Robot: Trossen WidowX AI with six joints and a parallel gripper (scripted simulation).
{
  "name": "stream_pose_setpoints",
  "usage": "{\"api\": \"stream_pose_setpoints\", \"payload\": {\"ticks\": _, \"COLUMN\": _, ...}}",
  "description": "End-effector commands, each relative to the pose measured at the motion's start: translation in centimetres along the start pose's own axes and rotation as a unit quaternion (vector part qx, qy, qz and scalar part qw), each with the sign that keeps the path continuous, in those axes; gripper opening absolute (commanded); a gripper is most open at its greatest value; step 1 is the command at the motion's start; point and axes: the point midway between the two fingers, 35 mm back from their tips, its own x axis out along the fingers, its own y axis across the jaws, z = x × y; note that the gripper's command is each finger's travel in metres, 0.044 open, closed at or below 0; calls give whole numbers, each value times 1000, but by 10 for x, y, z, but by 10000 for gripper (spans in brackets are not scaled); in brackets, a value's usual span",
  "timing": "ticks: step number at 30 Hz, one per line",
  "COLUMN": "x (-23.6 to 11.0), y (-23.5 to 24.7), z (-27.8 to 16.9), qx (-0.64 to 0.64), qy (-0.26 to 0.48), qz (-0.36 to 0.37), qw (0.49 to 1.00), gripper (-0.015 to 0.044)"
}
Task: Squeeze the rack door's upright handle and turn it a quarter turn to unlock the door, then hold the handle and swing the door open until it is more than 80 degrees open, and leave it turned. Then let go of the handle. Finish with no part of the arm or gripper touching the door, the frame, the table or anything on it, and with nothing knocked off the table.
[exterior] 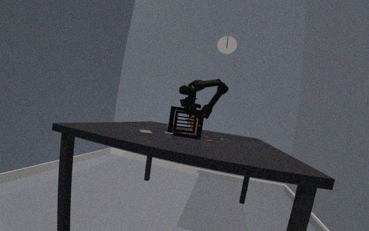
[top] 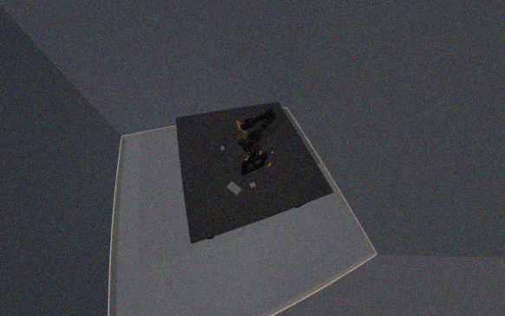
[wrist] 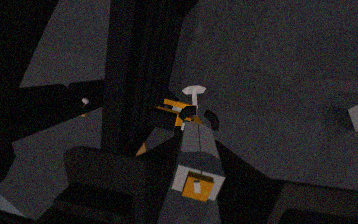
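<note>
The dark rack frame [top: 247,170] [exterior: 187,136] stands on the table. My gripper [wrist: 195,142] [exterior: 190,115] reaches down at the rack's upper part and is shut on the door handle. The handle [wrist: 194,97] shows partly in the wrist view, as a pale T-shaped piece at the fingertips; the rest is hidden. The dark door [wrist: 137,75] is a tall slab left of the fingers. Table surface shows in a gap to its left, so it seems to stand off the frame. Its exact angle and the handle's turn cannot be told.
The table [top: 208,204] [exterior: 253,158] bears a white card [top: 234,187] [exterior: 146,131], a small white square [top: 252,185], a small pale piece [top: 222,148] and an orange piece [top: 269,164] [exterior: 208,140] beside the rack. An orange-brown shape [top: 239,128] shows beside the arm.
</note>
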Motion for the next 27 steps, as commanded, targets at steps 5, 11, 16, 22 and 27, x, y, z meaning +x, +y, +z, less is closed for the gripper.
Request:
{"api": "stream_pose_setpoints", "payload": {"ticks": 5, "x": 1, "y": -14, "z": 5, "qx": -75, "qy": -2, "qz": 1, "qw": 997, "gripper": 23}}
{"api": "stream_pose_setpoints", "payload": {"ticks": 11, "x": 1, "y": -26, "z": 9, "qx": -118, "qy": -2, "qz": 1, "qw": 993, "gripper": 23}}
{"api": "stream_pose_setpoints", "payload": {"ticks": 16, "x": 1, "y": -35, "z": 13, "qx": -155, "qy": -2, "qz": 1, "qw": 988, "gripper": 23}}
{"api": "stream_pose_setpoints", "payload": {"ticks": 22, "x": 1, "y": -47, "z": 20, "qx": -202, "qy": -2, "qz": 0, "qw": 979, "gripper": 23}}
{"api": "stream_pose_setpoints", "payload": {"ticks": 27, "x": 1, "y": -56, "z": 26, "qx": -240, "qy": -3, "qz": 0, "qw": 971, "gripper": 23}}
